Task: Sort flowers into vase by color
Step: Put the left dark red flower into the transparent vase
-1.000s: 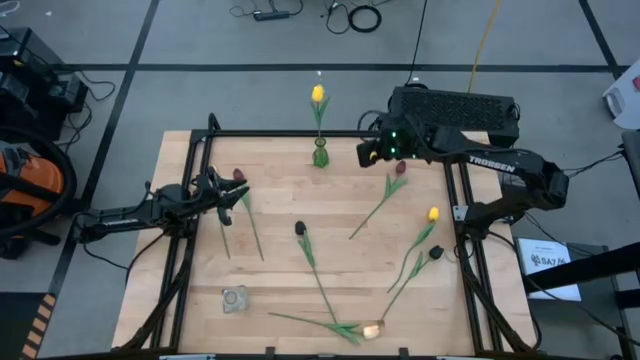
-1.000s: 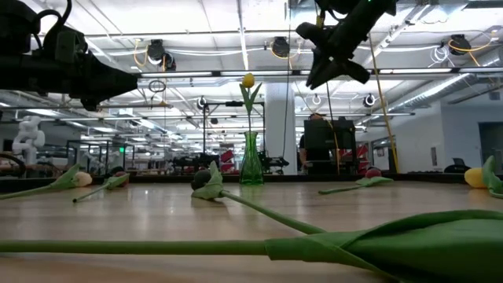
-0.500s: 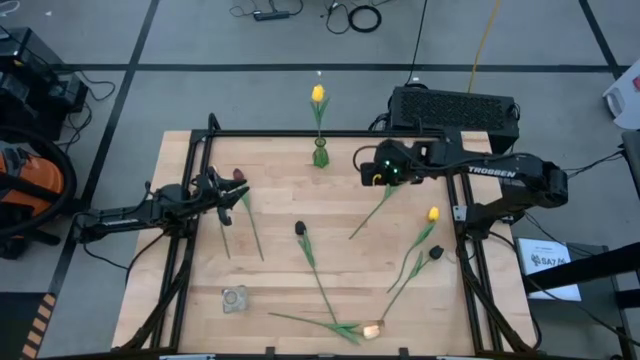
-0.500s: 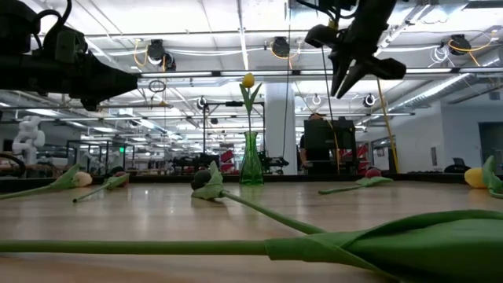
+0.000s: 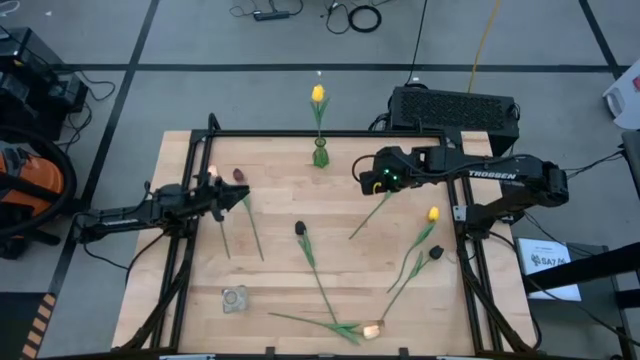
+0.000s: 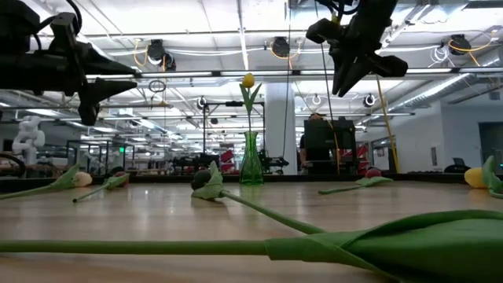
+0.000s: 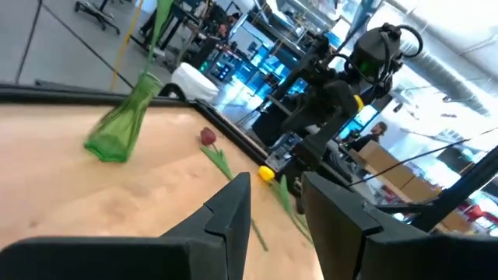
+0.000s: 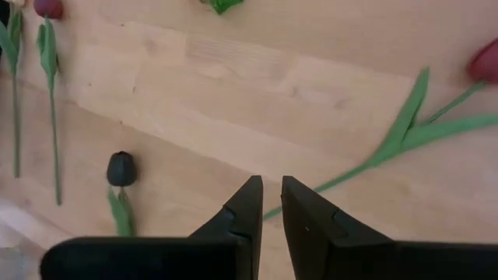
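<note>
A green vase (image 5: 320,155) stands near the far edge with one yellow tulip (image 5: 318,95) upright in it. Other flowers lie flat on the wooden table (image 5: 270,250): a dark red one (image 8: 405,140) below my right gripper, a near-black one (image 5: 299,228) mid-table, a yellow one (image 5: 433,213) and a near-black one (image 5: 436,252) at the right, and a peach one (image 5: 375,328) at the near edge. My right gripper (image 8: 271,183) hangs high over the table, slanting down, its fingers only narrowly apart and holding nothing. My left gripper (image 7: 276,183) stays level at the left, open and holding nothing.
Two more flowers (image 5: 238,174) lie beside my left gripper (image 5: 240,197), stems toward the near edge. A small clear glass (image 5: 234,298) stands near the front left. A black metal frame (image 5: 330,133) borders the table's far and side edges.
My right gripper has swung away from the vase toward the near edge, over the dark red tulip, and tipped further down; its finger gap looks the same. My left gripper has rolled about its own axis without leaving its place.
</note>
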Robot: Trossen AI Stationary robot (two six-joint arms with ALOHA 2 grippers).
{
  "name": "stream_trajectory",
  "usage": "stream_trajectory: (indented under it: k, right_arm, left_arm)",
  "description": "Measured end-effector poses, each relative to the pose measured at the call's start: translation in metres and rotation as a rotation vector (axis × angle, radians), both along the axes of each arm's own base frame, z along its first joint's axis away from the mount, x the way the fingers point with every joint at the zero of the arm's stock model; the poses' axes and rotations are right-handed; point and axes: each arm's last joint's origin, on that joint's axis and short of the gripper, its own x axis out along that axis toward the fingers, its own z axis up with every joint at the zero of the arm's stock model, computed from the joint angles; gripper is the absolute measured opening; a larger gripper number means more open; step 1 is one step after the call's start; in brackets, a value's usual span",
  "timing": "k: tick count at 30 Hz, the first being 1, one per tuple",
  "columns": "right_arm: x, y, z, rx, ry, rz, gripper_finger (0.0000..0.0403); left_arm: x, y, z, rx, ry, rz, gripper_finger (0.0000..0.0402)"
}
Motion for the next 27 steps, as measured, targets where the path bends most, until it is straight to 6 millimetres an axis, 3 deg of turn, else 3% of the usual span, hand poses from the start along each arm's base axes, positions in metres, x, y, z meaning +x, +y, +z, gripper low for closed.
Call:
stream_trajectory:
  k: [8,14,22,27]
  right_arm:
    - [-0.001,-0.005,0.001,-0.136,0.047,0.021,0.0043]
    - [-0.002,-0.013,0.001,-0.187,0.069,0.089,0.0043]
    - [-0.003,-0.02,0.002,-0.206,0.081,0.112,0.0043]
    - [-0.003,-0.018,0.002,-0.19,0.068,0.093,0.0043]
  left_arm:
    - [0.0,-0.001,0.004,-0.044,-0.06,-0.028,0.0123]
    - [-0.002,0.002,0.011,-0.099,-0.153,0.066,0.0123]
    - [-0.003,0.003,0.013,-0.096,-0.176,0.121,0.0123]
    - [-0.005,0.006,0.014,-0.104,-0.137,0.242,0.0123]
